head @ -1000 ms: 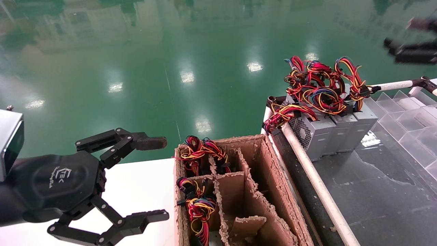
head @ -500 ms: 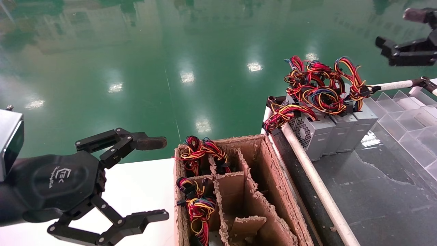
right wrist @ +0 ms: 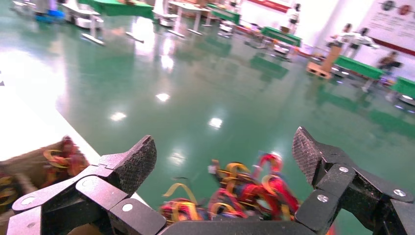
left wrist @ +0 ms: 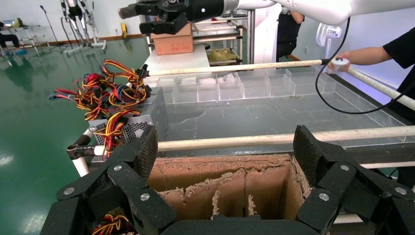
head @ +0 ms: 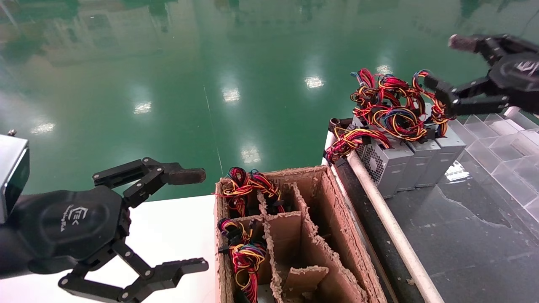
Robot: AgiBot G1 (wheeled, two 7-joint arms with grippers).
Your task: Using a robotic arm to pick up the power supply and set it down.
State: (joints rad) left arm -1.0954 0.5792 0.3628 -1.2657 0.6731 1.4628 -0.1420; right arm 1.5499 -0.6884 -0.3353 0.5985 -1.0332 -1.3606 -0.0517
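Three grey power supplies [head: 387, 164] stand side by side on the dark belt at the right, their red and yellow wire bundles [head: 391, 105] piled on top. My right gripper [head: 440, 61] hangs open just above and to the right of those wires; its wrist view looks down on the wires [right wrist: 244, 191] between the open fingers [right wrist: 132, 164]. More wire bundles [head: 246, 185] stick up from the cardboard box [head: 328, 219]. My left gripper [head: 203, 219] is open and empty beside the box, over the white table. In the left wrist view the left gripper [left wrist: 225, 147] frames the box, with the power supplies [left wrist: 142, 122] beyond.
The torn cardboard box has dividers forming several cells. A white rail tube [head: 387, 219] runs between box and belt. Clear plastic compartments [head: 505, 160] line the belt's right side. A person's hand [left wrist: 372, 54] holds a pole behind the belt. Green floor lies beyond.
My right gripper has come down and to the left from the upper right edge, now close above the wire bundles. The left arm has not moved.
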